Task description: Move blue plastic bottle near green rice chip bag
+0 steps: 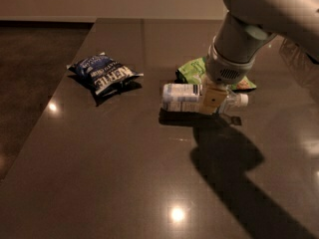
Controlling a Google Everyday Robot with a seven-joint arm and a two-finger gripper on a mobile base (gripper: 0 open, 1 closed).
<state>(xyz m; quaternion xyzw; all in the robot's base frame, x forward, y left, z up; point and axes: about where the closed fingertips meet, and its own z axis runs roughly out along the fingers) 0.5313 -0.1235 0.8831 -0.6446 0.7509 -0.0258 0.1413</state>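
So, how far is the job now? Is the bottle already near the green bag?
Mostly done: the blue plastic bottle is on its side right in front of the green rice chip bag. In hand: the gripper is letting go of the bottle from above. Left: lift away.

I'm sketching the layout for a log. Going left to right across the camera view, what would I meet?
The dark blue chip bag → the blue plastic bottle. The gripper is at the bottle's right part, jaws opening; the green rice chip bag behind overlaps both, so it is left unordered.
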